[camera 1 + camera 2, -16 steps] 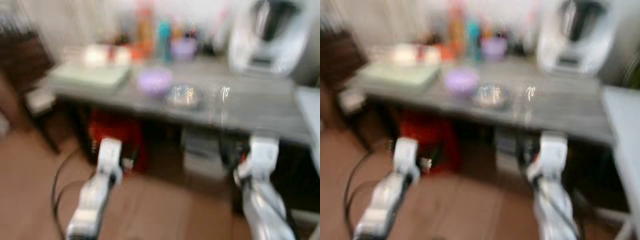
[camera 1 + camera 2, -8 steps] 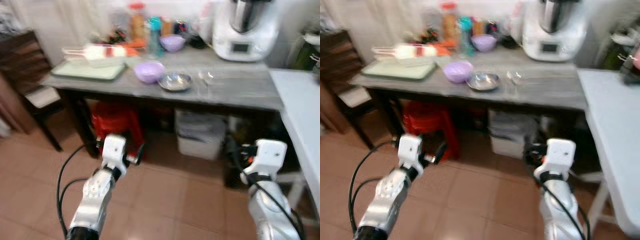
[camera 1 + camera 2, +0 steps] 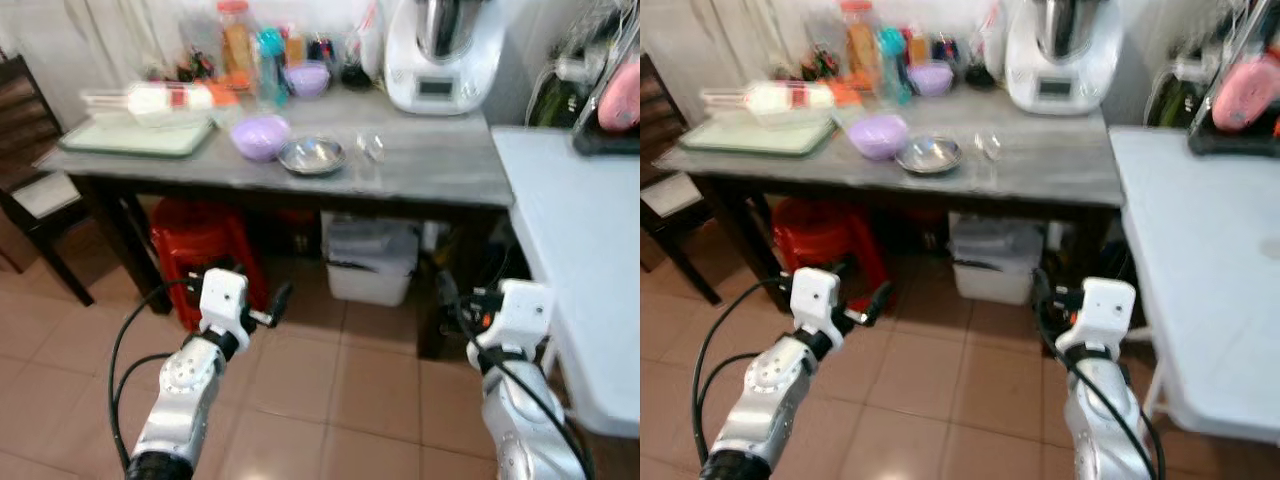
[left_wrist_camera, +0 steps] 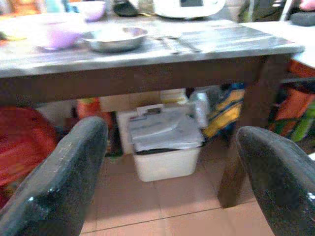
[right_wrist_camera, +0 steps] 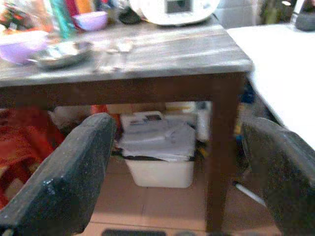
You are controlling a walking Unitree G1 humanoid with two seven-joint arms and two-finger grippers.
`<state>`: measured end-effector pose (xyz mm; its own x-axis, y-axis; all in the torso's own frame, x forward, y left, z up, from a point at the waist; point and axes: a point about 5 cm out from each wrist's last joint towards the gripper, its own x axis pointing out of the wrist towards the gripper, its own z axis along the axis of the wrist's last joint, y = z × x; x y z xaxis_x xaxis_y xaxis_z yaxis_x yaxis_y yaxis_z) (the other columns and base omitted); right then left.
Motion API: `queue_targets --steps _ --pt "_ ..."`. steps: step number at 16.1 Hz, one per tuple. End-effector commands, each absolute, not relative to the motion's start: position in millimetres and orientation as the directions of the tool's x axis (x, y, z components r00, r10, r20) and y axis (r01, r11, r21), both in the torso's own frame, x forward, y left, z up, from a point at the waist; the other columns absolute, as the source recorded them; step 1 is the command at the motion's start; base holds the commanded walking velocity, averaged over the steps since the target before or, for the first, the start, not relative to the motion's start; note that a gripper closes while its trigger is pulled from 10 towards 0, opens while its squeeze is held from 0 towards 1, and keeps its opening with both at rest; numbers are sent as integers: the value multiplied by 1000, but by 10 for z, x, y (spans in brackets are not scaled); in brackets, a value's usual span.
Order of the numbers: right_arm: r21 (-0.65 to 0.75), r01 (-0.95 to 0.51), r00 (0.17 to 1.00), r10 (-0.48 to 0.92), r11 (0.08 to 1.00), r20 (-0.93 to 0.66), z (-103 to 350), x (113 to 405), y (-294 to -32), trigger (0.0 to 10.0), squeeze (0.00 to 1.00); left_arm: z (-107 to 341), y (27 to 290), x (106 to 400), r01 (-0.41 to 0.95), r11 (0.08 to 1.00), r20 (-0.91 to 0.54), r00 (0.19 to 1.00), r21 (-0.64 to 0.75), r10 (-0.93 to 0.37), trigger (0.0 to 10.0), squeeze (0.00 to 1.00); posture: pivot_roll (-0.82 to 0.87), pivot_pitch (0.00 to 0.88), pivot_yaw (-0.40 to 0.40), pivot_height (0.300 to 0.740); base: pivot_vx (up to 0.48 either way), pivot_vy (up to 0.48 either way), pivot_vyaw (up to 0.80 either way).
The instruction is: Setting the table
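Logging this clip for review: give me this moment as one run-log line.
phase: facing grey table | left gripper: open, empty, low | right gripper: open, empty, low | on table: purple bowl, steel bowl

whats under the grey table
Under the grey table stand a red plastic stool and a white bin with a crumpled liner. Colourful bags sit beside the bin. Anything farther back is lost in shadow.

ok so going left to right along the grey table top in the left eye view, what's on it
pale green tray → lilac plastic bowl → shiny steel dish → metal spoons → white kitchen machine
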<state>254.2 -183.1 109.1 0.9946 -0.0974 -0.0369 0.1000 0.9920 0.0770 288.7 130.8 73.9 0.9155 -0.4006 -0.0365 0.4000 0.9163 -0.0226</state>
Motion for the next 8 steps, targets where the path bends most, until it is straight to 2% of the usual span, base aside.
queue_targets --steps 1,3,5,8 --pt "95 89 996 -88 992 -16 1138 2550 -1809 10000 0 781 1351 2901 404 915 -25 915 -11 -404 10000 0 -89 0 44 740 0 -480 0" --pt "98 87 996 -85 991 -30 1128 2558 -1810 10000 0 777 1336 2905 409 912 -26 912 -18 -409 10000 0 -91 0 45 740 0 -480 0" --pt "101 87 996 -84 991 -31 1127 2558 -1811 10000 0 779 1323 2907 413 910 -25 910 -21 -414 10000 0 -91 0 44 740 0 -480 -616" --pt "102 86 996 -84 991 -28 1131 2565 -1813 10000 0 784 1318 2907 417 909 -24 908 -22 -417 10000 0 -90 0 44 740 0 -480 0"
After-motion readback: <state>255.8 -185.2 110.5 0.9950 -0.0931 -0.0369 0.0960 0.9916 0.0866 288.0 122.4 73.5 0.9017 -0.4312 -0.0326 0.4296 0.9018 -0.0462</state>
